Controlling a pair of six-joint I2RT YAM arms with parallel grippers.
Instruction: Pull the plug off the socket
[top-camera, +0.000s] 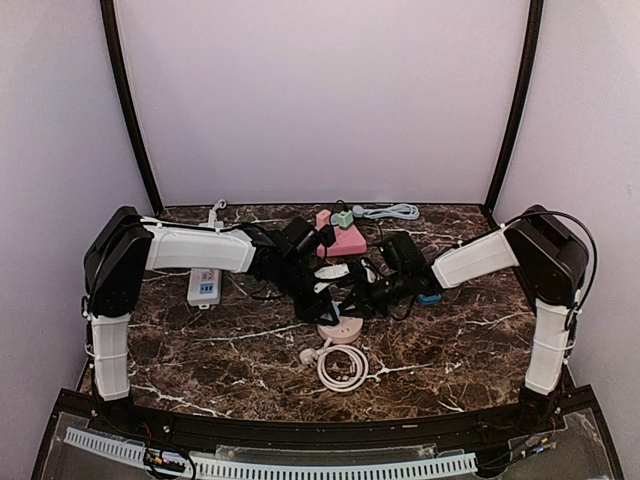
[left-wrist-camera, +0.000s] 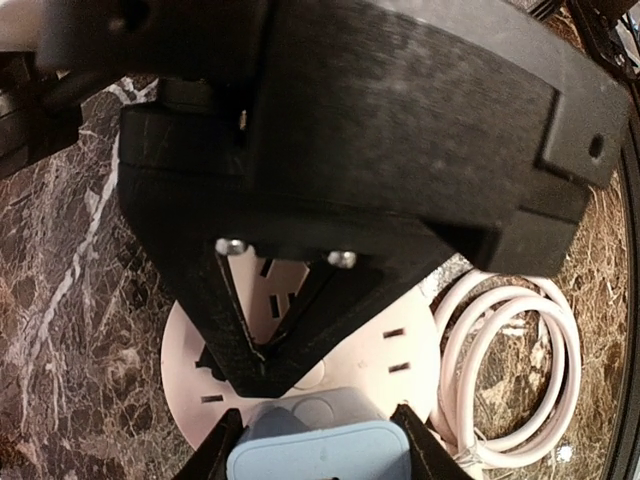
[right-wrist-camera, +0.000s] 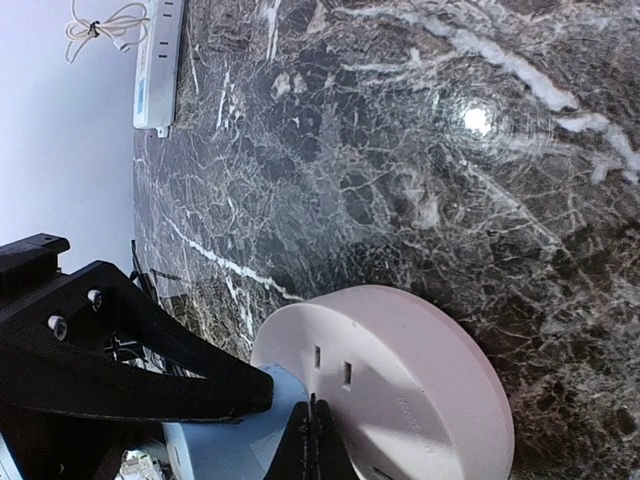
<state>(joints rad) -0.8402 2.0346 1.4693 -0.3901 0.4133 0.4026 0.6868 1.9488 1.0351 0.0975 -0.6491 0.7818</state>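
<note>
Where the plug (left-wrist-camera: 320, 458) sits: seated in round socket (left-wrist-camera: 400, 350) on desk (top-camera: 450, 340).
Left tool (left-wrist-camera: 318, 435): fingers flank plug; contact unclear.
Right tool (right-wrist-camera: 312, 425): pressed together, tips at socket top.

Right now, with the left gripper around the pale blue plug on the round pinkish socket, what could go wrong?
1. The left gripper only flanks the pale blue plastic plug; a shallow grip may slip off.
2. The shut right gripper touches the round pinkish socket disc at one spot only, so it could tip or lift with the plug.
</note>
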